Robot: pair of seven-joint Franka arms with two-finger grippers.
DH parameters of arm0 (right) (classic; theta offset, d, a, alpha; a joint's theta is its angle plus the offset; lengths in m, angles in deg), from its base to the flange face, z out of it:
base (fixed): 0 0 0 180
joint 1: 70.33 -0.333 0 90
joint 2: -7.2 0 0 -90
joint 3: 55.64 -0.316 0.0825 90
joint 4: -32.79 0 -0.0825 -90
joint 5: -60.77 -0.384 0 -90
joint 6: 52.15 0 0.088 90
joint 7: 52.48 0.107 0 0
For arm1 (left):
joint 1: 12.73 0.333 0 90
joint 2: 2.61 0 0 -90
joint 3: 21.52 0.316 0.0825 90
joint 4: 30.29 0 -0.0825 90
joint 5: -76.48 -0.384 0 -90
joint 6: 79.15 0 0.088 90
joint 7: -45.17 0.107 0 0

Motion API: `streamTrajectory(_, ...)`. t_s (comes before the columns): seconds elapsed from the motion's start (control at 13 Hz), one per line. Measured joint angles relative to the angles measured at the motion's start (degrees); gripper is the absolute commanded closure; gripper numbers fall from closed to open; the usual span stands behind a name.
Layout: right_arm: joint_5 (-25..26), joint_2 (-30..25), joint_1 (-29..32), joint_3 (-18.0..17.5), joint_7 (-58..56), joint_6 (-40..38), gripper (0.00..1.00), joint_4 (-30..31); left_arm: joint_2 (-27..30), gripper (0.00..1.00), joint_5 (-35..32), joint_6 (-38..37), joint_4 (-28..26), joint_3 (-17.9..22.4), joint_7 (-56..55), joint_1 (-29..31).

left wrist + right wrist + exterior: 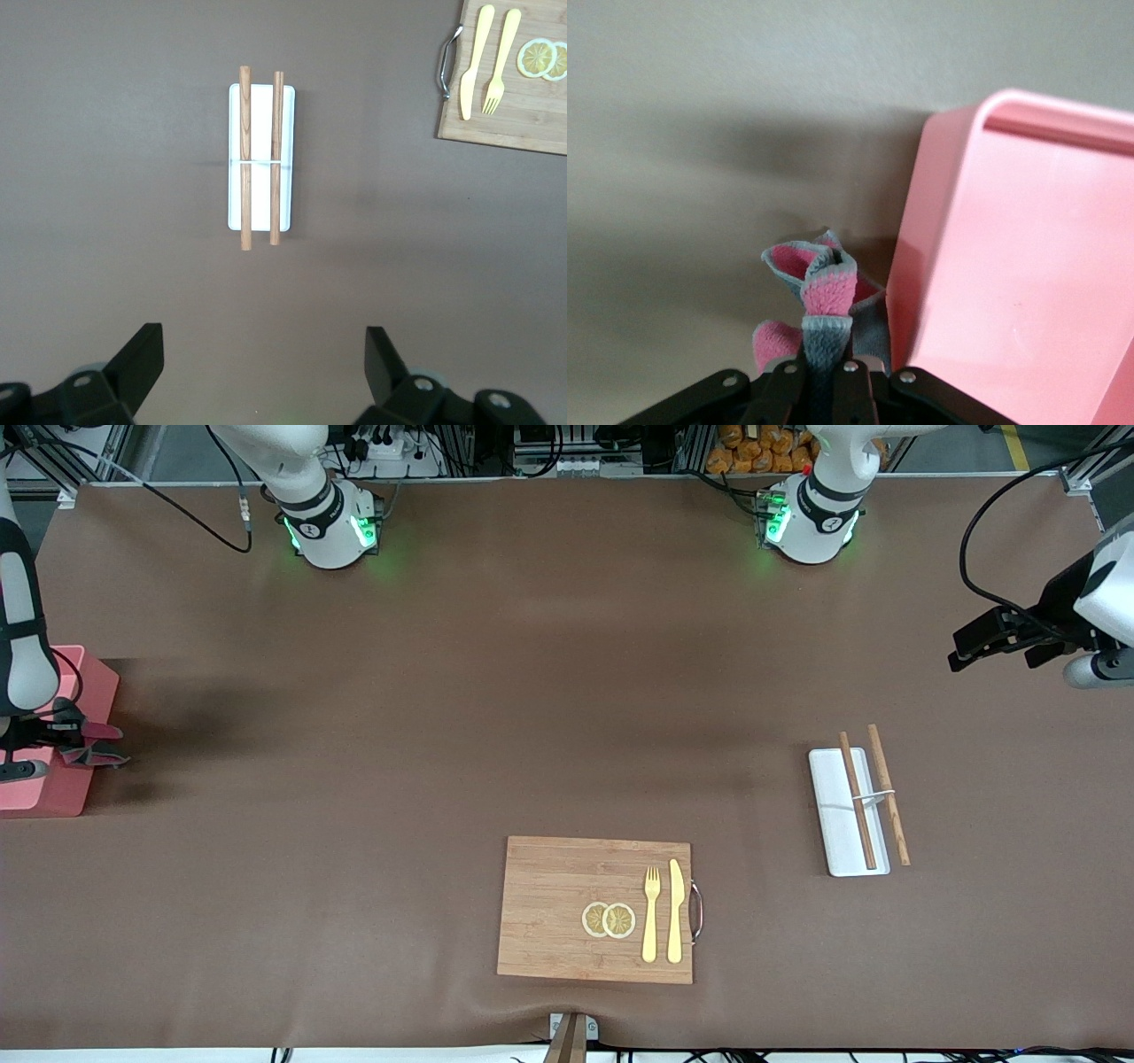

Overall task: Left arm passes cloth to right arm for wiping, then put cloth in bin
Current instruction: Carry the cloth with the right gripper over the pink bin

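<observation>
pink bin [62, 793] is seen at the right arm's end of the table. cloth [819, 297], grey and crimson-pink, is pinched in the right gripper [819, 372], held in the air over the bin's edge. left gripper [264, 359] is held with jaws spread wide, empty, over bare table near the white tray [264, 159] with two wooden sticks [245, 155]. cutting board [567, 908] is untouched.
</observation>
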Motion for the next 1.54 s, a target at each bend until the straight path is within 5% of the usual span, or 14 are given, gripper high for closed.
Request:
streamTrajectory(0.46, -0.59, 2.59, -6.70, -1.11, 1.13, -0.85, 1.00, 1.23, 0.79, 0.00, 0.00, 0.00, -0.12, 4.03, 0.00, -3.82)
streamTrajectory(0.92, -12.67, 2.87, -26.15, -1.74, 24.39, -7.54, 1.00, 0.43, 0.80, 0.00, -3.42, -1.83, 0.17, 3.92, 0.00, -3.96)
streamTrajectory(1.23, -15.00, -2.12, -34.84, -1.71, 37.58, -11.89, 1.00, -1.01, 0.82, 0.00, -3.68, -2.45, 0.77, 3.97, 0.00, -3.98)
streamTrajectory(1.54, -16.21, -12.48, -32.49, -0.12, 38.71, -19.90, 1.00, -1.30, 0.82, 0.00, -3.68, -3.08, 0.77, 3.97, 0.00, -3.98)
